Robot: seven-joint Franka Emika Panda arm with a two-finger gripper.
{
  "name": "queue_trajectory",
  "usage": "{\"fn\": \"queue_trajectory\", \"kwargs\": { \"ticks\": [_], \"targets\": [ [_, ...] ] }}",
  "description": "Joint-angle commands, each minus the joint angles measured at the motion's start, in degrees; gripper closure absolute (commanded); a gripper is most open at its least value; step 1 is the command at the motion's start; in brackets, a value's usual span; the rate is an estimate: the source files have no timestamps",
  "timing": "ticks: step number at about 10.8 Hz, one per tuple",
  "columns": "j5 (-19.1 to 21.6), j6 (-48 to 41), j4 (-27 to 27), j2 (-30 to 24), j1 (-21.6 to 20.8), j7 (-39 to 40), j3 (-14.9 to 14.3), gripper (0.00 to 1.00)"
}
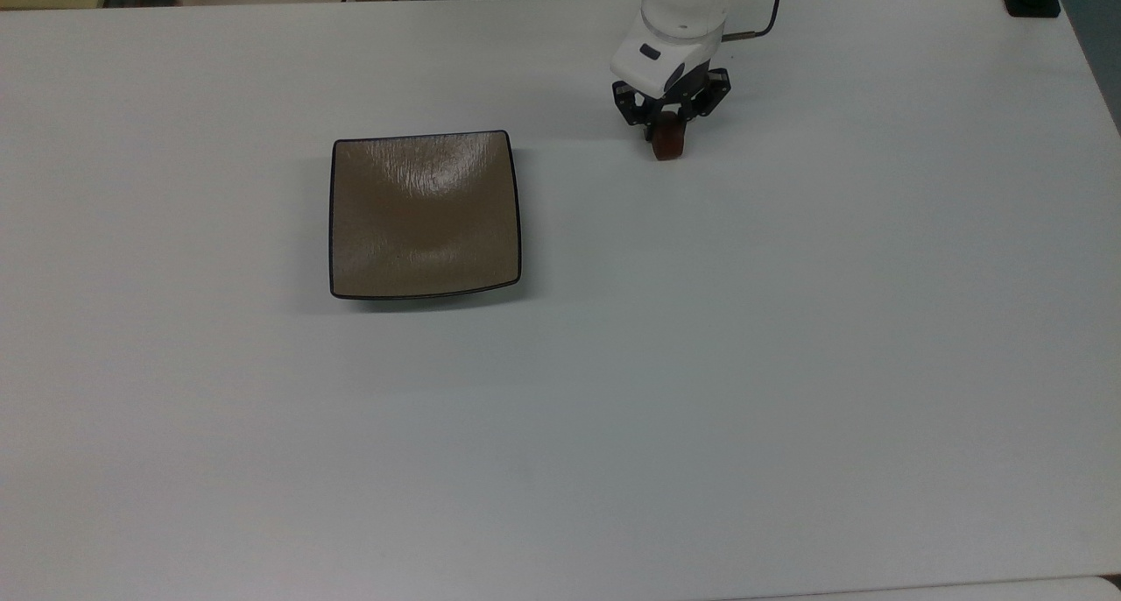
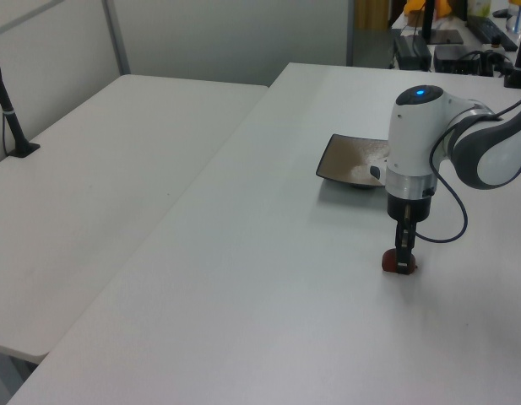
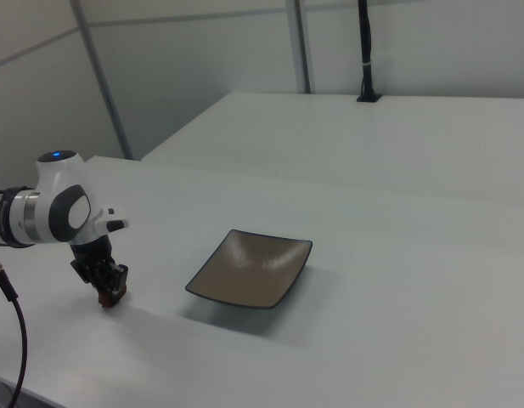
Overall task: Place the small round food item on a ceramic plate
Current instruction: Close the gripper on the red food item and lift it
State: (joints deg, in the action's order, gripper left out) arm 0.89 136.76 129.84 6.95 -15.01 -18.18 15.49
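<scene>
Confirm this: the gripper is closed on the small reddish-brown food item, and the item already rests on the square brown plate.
Wrong on one point: the small round food item sits on the white table, well apart from the ceramic plate, as the top view shows. The gripper is indeed closed on it.
</scene>
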Motion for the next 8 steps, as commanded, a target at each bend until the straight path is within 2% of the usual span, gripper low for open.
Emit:
{"fn": "queue_trajectory", "kwargs": {
  "ticks": [1, 4, 6, 8],
  "targets": [
    [-0.89, 1.14, 0.06, -0.97, -0.2, -1.24, -0.28, 0.85],
    [-0.63, -3.84, -3.61, -3.86, 1.03, -1.15, -0.37, 0.85],
    [-0.19, -11.13, -9.49, -5.19, 2.61, -0.71, -0.98, 0.84],
    [-0.01, -17.82, -16.61, -5.63, 2.88, -0.28, -4.04, 0.83]
  ]
}}
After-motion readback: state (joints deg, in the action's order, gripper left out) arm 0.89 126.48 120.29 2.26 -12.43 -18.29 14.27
